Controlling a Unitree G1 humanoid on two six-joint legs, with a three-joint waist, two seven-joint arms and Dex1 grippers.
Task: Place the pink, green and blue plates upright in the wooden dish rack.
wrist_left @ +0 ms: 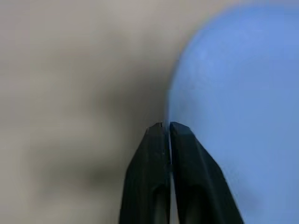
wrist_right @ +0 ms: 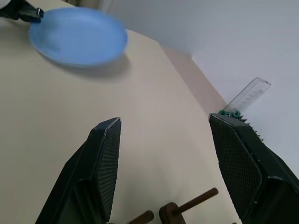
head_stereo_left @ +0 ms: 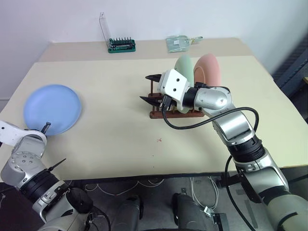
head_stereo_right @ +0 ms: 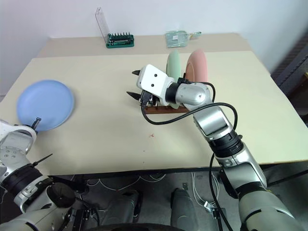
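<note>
The left gripper point(wrist_left: 168, 128) has its two black fingers pressed together on the near rim of the blue plate point(head_stereo_left: 53, 109), pinching its edge; in the left wrist view the fingertips meet right at the plate's border, with the pale table on one side and blue on the other. In the right wrist view the plate appears tipped, its far side lifted off the table with a shadow beneath, while the left gripper grips it at the rim. The plate sits at the robot's left side of the beige table point(head_stereo_left: 110, 144), well apart from the rack.

The right gripper point(head_stereo_left: 150, 88) hangs with its fingers spread wide and nothing between them, pointing across the table toward the robot's left. It hovers just in front of the wooden dish rack point(head_stereo_left: 159, 113), whose pegs show under the fingers in the right wrist view. A black cable loops from the wrist back to the forearm.

The green plate point(head_stereo_left: 183, 67) and the pink plate point(head_stereo_left: 209, 70) both stand upright in the rack, side by side, the green one nearer the gripper and the pink one behind it to the robot's right.

At the far edge of the table a green screwdriver-bit holder point(head_stereo_left: 121, 45) rests with its clear lid raised, and a clear plastic packet point(head_stereo_left: 179, 43) lies to the right of it.
</note>
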